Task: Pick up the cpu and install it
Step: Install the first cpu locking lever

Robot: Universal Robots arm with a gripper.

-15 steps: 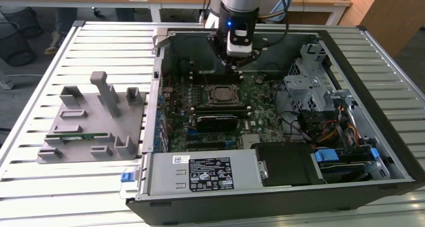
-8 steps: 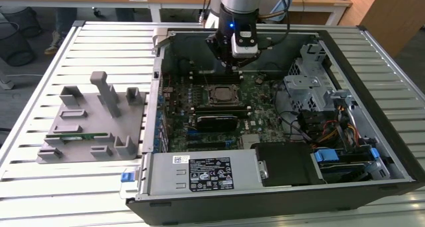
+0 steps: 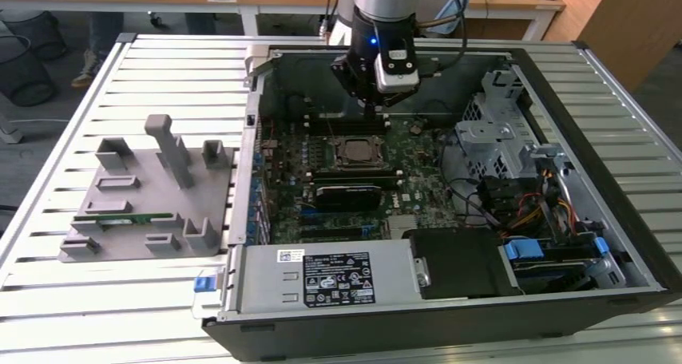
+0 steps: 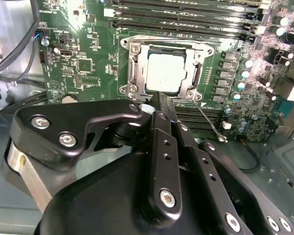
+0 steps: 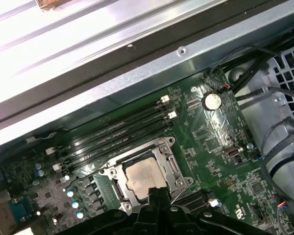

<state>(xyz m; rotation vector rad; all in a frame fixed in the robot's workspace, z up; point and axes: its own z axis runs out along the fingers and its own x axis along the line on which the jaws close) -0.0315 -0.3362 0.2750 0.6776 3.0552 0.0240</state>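
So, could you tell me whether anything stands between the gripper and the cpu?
Nothing visible does. The shut gripper is poised right at one edge of the cpu, which already lies in the motherboard's socket with its silver top uncovered.

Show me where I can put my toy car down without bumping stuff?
Bare table slats lie between the grey holder and the near edge, and more behind it, at the exterior view's left. Inside the computer case it is crowded: cables, the motherboard, and the gripper hovering by the cpu.
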